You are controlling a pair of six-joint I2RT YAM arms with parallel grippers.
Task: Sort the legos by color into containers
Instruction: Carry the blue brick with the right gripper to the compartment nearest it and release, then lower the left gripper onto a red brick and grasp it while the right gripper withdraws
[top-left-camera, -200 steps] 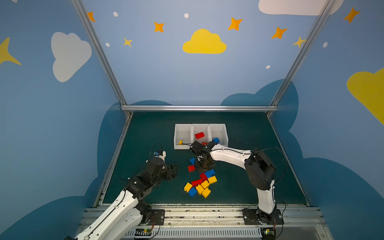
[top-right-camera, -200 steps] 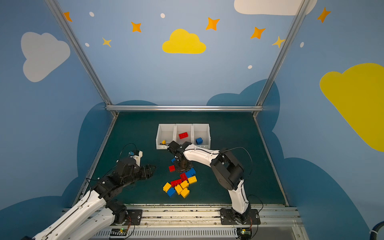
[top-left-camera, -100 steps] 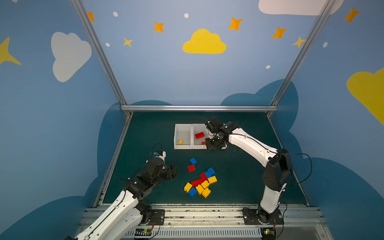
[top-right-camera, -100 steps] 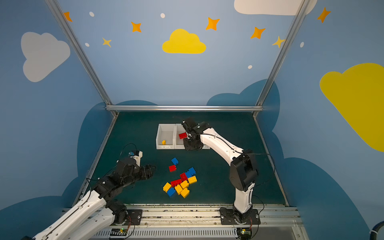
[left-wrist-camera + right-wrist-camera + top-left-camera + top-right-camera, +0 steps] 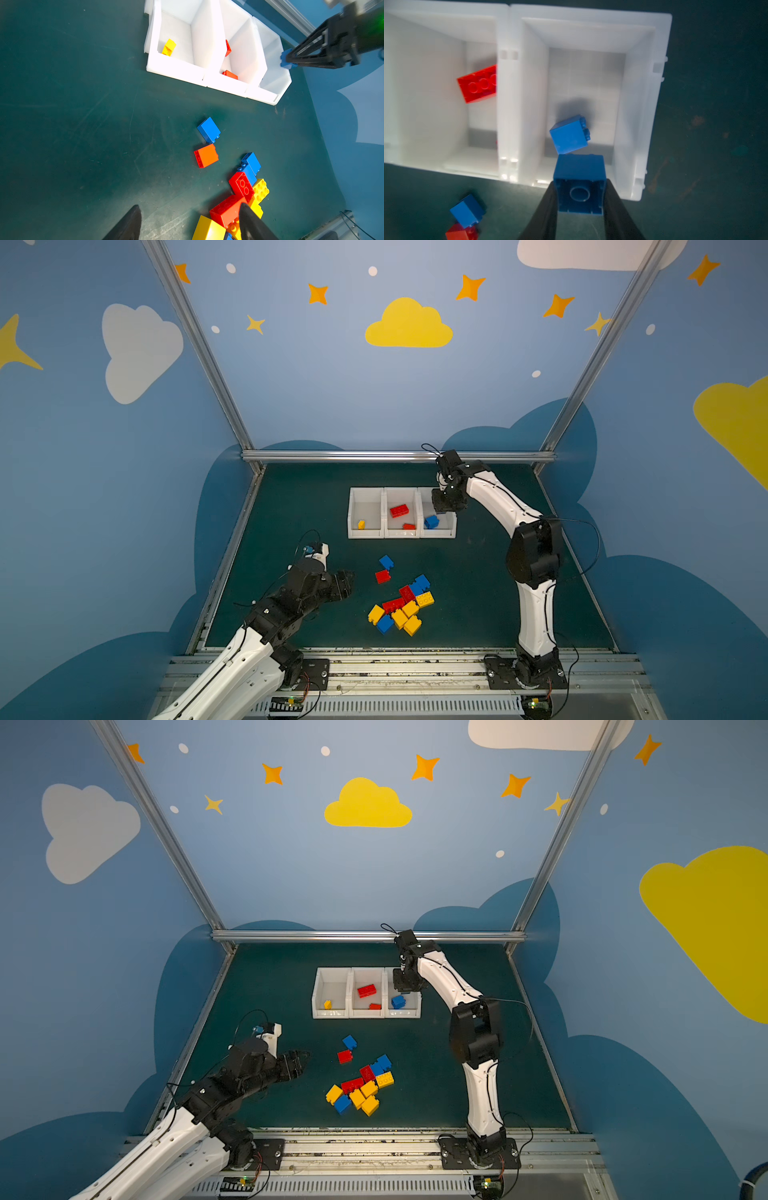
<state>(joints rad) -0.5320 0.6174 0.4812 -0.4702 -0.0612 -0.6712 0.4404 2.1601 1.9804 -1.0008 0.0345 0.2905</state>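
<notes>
My right gripper (image 5: 580, 207) is clamped on a blue brick (image 5: 579, 182), hollow underside facing the wrist camera, hanging above the near edge of the blue bin (image 5: 453, 526), the right-hand one of three white bins. Another blue brick (image 5: 569, 135) lies tilted inside that bin, just beyond the held one. My left gripper (image 5: 347, 583) sits part open, holding nothing, low over the desk (image 5: 291, 506) left of the loose pile (image 5: 401, 605), well short of the bins.

A second ago my right gripper was down at the pile; now it is over the blue bin. Left arm has barely moved.

The top views hide the held brick behind my gripper; the right wrist view shows it plainly. The left wrist view and both top views show the yellow brick (image 5: 168, 47) in the bin farthest from the blue bin.
</notes>
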